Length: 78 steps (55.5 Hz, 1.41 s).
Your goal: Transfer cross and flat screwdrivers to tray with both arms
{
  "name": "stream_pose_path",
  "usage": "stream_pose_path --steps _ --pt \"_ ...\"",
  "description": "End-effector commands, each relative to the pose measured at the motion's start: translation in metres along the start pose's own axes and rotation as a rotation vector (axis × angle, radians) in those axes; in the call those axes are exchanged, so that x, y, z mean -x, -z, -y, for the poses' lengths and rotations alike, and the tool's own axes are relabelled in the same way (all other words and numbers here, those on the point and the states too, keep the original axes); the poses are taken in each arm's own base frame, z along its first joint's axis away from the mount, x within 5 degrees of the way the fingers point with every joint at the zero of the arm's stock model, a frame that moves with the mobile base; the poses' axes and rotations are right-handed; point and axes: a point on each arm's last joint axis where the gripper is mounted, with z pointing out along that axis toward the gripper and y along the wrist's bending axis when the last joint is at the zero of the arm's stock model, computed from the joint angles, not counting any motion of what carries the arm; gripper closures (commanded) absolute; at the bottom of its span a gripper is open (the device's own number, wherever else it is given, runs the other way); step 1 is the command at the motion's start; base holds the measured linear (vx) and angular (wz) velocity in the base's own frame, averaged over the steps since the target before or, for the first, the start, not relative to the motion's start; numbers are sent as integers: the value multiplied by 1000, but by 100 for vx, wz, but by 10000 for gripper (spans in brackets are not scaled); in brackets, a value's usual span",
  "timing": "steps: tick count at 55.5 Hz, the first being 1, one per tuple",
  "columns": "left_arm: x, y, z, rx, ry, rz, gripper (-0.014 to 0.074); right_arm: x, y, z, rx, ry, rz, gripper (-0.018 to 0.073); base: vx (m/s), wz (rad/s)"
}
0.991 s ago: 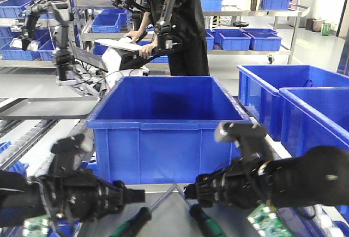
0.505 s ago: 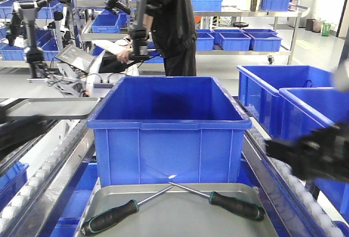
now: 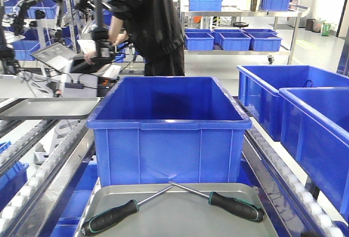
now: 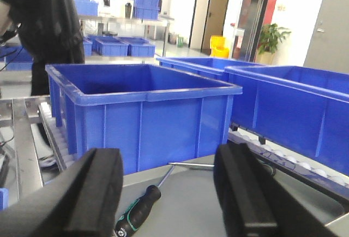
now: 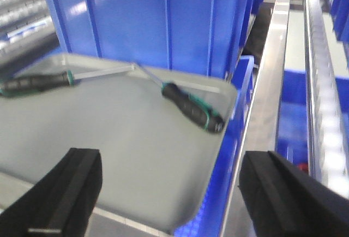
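Both screwdrivers lie in the tray — pincers spread and empty.

The left screwdriver (image 3: 110, 217) and right screwdriver (image 3: 234, 205) are laid flat on the grey tray (image 3: 180, 218), tips meeting near its far edge before the blue bin (image 3: 169, 125). The left pincer (image 4: 169, 193) and right pincer (image 5: 180, 193) are held apart — nothing gripped.

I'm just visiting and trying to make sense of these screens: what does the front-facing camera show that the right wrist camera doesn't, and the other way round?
Only the front-facing view shows the person in black, the shelves of bins behind, and an empty metal tray at left. Only the right wrist view shows the right gripper, its black fingers spread wide with nothing between them. Both show the grey tray with two screwdrivers lying in it, tips nearly meeting, before the big blue bin.
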Motion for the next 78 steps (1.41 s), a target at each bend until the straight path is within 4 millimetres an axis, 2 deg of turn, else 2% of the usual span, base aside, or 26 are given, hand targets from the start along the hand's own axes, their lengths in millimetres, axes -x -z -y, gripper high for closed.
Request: stream_pose_path --steps 1,16,21,29,33,41,46,54,60,64,78 --pt "12 3 0 21 26 75 138 8 3 0 -6 0 60 -20 0 0" --pt "12 3 0 23 26 76 147 -5 1 0 0 -1 -53 -20 0 0" --pt "5 1 -4 39 19 61 147 -5 1 0 0 -1 -58 -20 0 0" --pt "-3 2 -19 204 -244 62 195 -5 1 0 0 -1 -58 -20 0 0" --pt "-17 2 -29 284 -357 20 271 -5 1 0 0 -1 -58 -20 0 0" --pt "-53 13 -41 404 -383 -29 496 -5 1 0 0 -1 -58 -20 0 0" --pt "-77 23 -45 446 -388 -28 605 -5 1 0 0 -1 -58 -20 0 0" --pt "-118 35 -48 456 -295 51 603 -5 1 0 0 -1 -58 -20 0 0" --pt "-139 29 -53 438 -181 61 603 -6 1 0 0 -1 -61 -20 0 0" --pt "-141 30 -54 444 -117 32 603 -6 1 0 0 -1 -62 -20 0 1" --pt "-141 30 -54 446 -118 25 602 -7 1 0 1 -1 -80 -20 0 0"
